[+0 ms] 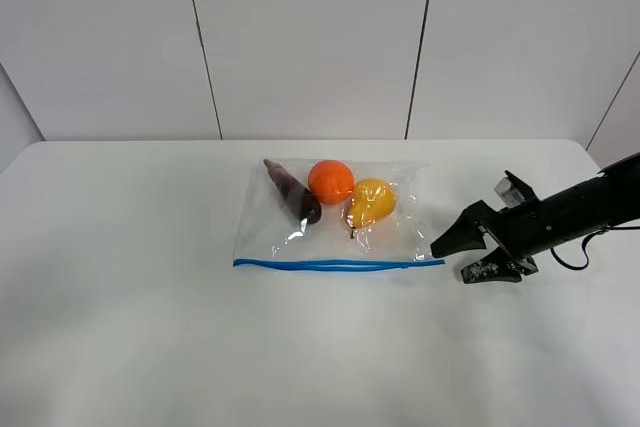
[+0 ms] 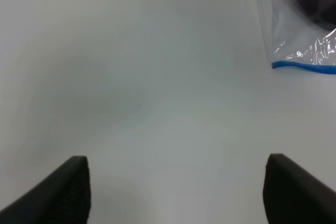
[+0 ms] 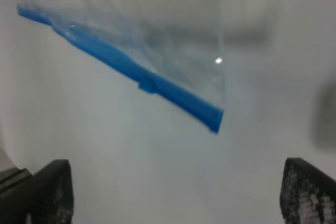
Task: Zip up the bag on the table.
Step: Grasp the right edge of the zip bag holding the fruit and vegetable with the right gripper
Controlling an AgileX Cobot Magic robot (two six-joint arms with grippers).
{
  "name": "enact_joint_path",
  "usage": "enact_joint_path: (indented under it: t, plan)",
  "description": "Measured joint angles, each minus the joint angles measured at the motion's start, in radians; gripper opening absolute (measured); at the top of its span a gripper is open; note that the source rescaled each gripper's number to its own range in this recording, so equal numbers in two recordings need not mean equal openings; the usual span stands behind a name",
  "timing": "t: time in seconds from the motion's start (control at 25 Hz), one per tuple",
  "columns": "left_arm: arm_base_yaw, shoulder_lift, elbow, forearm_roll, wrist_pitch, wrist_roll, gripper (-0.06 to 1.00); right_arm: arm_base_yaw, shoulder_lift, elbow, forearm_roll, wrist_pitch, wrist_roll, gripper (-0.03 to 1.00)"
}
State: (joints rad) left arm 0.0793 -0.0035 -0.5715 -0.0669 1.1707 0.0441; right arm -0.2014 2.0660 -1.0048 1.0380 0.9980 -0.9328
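The clear bag (image 1: pixel 335 217) lies flat on the white table (image 1: pixel 140 277), its blue zip strip (image 1: pixel 335 265) along the near edge. Inside are an orange (image 1: pixel 331 181), a yellow pear (image 1: pixel 370 201) and a dark purple vegetable (image 1: pixel 292 192). My right gripper (image 1: pixel 451 260) is open, just right of the strip's right end, apart from it. In the right wrist view the strip (image 3: pixel 121 64) runs slantwise ahead of the open gripper (image 3: pixel 178 198). My left gripper (image 2: pixel 176 192) is open over bare table; the bag's corner (image 2: pixel 299 40) lies ahead to one side. The left arm is out of the high view.
A grey panelled wall (image 1: pixel 310 37) stands behind the table's far edge. The right arm (image 1: pixel 580 209) reaches in from the right edge with a cable loop behind it. Bare white tabletop lies to the left of and in front of the bag.
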Motion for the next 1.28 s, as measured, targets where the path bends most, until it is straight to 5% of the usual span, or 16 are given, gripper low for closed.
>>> enact_joint_path:
  t: [0.84,1.28]
  plan:
    - [0.0,0.0,0.0,0.0,0.0,0.0,0.85,0.078,0.116,-0.061,0.154,0.022,-0.051,0.86]
    - [0.0,0.0,0.0,0.0,0.0,0.0,0.85,0.078,0.116,-0.061,0.169,0.019,-0.065,0.52]
